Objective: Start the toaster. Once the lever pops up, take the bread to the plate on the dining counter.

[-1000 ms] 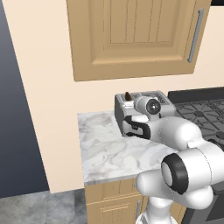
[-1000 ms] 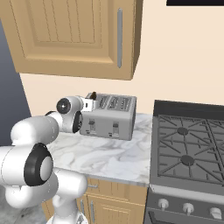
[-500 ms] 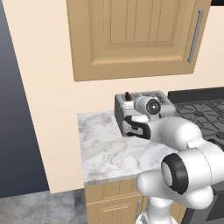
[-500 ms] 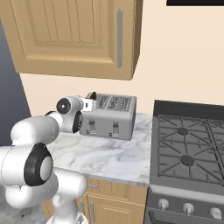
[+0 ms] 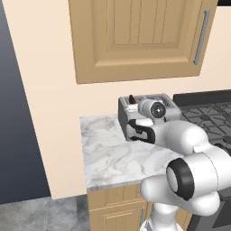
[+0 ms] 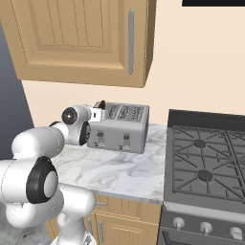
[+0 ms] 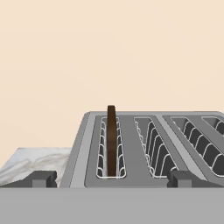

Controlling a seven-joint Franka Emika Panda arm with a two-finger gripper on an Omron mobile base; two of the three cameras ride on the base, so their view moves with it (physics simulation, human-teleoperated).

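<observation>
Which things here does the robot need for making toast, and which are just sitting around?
Needed for the job:
- boxy grey brushed-metal toaster
- thin dark brown bread slice, standing in the toaster's end slot
- open end effector, just in front of that slot

Just sitting around:
- black gas stove
- light wood wall cabinet
- white-and-grey marble worktop

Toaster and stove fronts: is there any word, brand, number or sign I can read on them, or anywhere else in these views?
No readable text anywhere.
Boxy grey brushed-metal toaster: small dark controls on its front, too small to show any marking.
Dark stove: round knobs along its front, no legible numbers or symbols.
Light wood wall cabinet: plain, no label.
</observation>
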